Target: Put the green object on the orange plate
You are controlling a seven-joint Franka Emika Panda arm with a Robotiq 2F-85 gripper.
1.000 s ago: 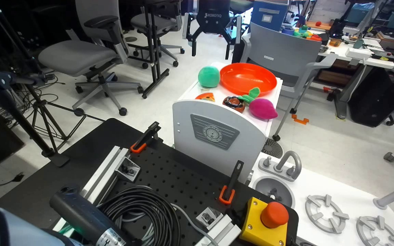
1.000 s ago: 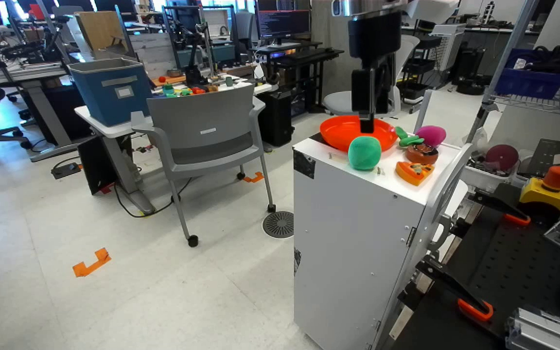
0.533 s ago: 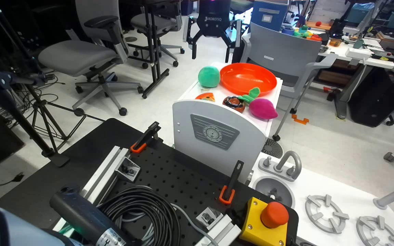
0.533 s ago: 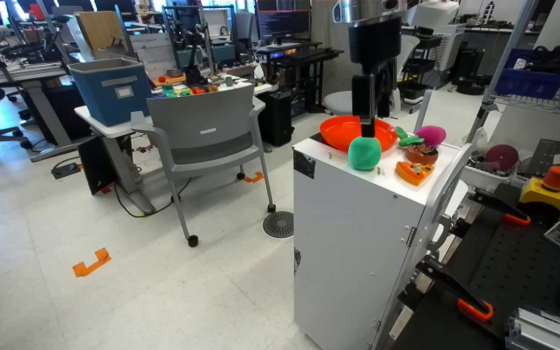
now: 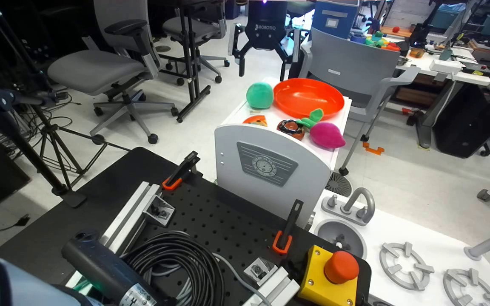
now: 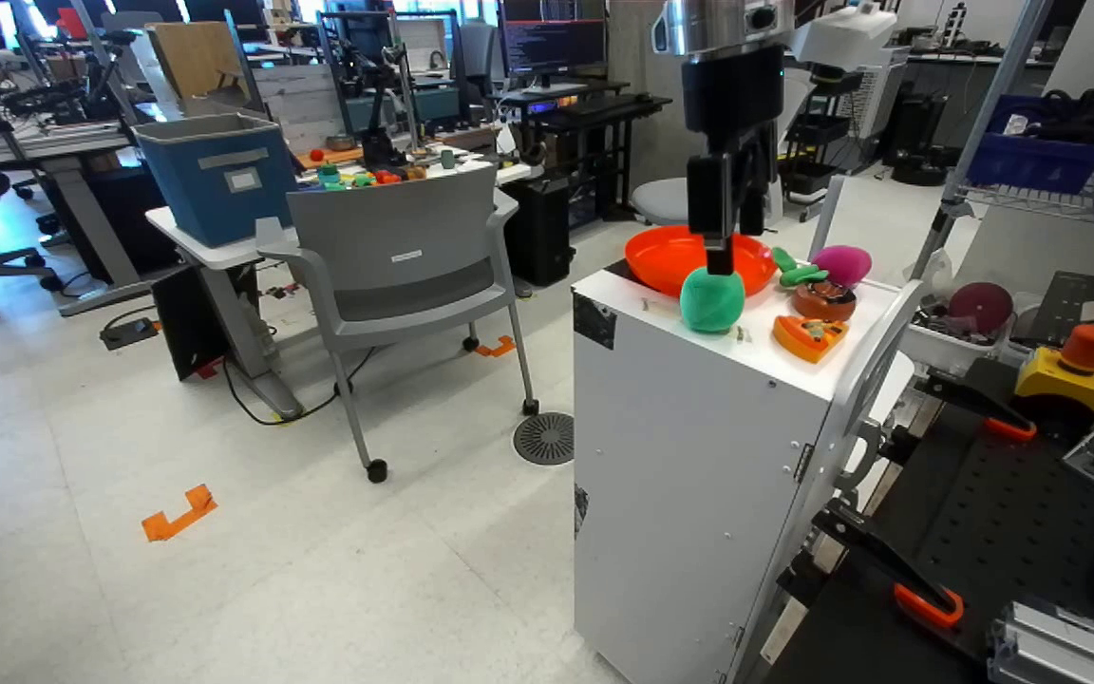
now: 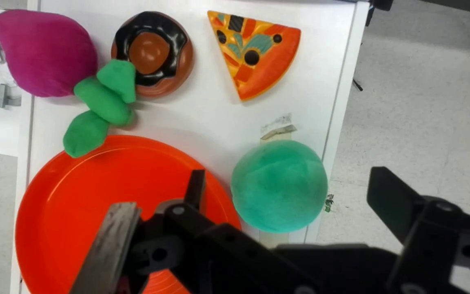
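The green object, a smooth teal-green ball, sits near the edge of the white cabinet top in both exterior views point(image 5: 260, 95) point(image 6: 711, 300) and in the wrist view point(image 7: 279, 186). The orange plate, a wide round shallow dish, lies right beside it in both exterior views point(image 5: 309, 97) point(image 6: 653, 261) and in the wrist view point(image 7: 104, 179). My gripper is open and empty above the ball, in both exterior views point(image 5: 262, 72) point(image 6: 735, 249). In the wrist view my gripper point(image 7: 288, 183) shows the ball between its spread fingers, the left finger over the plate's rim, the right over the floor.
A magenta-pink ball point(image 7: 47, 53) with green leaf pieces point(image 7: 104, 102) lies by the plate; one leaf overlaps its rim in the wrist view. A toy donut point(image 7: 182, 65) and pizza slice point(image 7: 259, 53) share the cabinet top. A grey upright panel point(image 5: 270, 165) borders it.
My gripper has come down a little toward the ball, with its fingers still open. The ball, the plate and the other toys have not moved.
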